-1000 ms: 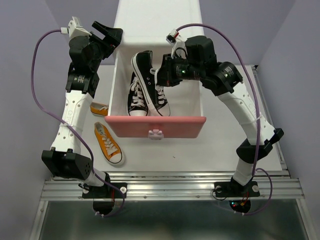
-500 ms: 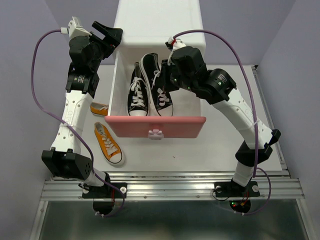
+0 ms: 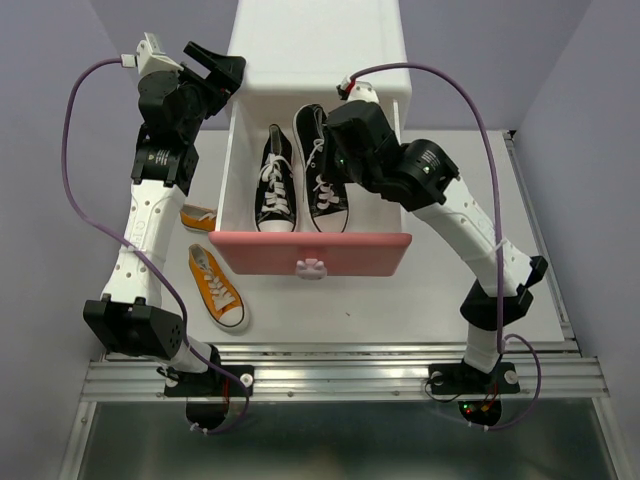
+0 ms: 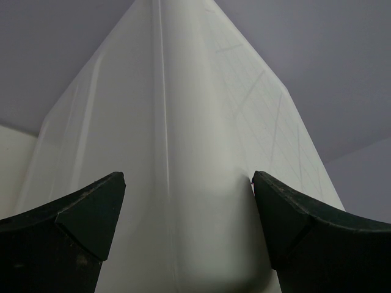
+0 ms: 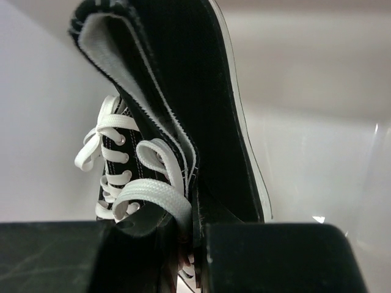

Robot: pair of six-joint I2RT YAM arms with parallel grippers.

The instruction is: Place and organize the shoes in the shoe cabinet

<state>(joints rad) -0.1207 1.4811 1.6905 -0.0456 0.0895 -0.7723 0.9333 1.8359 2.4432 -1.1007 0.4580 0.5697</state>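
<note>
Top external view: nearest us, outside the drawer (image 3: 310, 251) and left of its pink front, we see an orange sneaker (image 3: 216, 287) lying flat on the table (image 3: 400, 300), with its white laces and sole rim showing. A second orange sneaker (image 3: 198, 217) lies beside the drawer's left wall, partly hidden. The drawer's front carries a pink bunny knob (image 3: 312, 268).

Inside the drawer two black sneakers sit side by side, toes toward the front, with white laces and toe caps. The left black sneaker (image 3: 274, 185) rests free. The right black sneaker (image 3: 322, 180) is pinched near its tongue and laces by the right gripper (image 5: 190, 229), jaws clamped on the canvas.

Beyond the drawer's left rear corner, the left gripper (image 3: 215, 65) hangs spread wide and holds nothing. It faces the white shoe cabinet (image 3: 315, 40).
</note>
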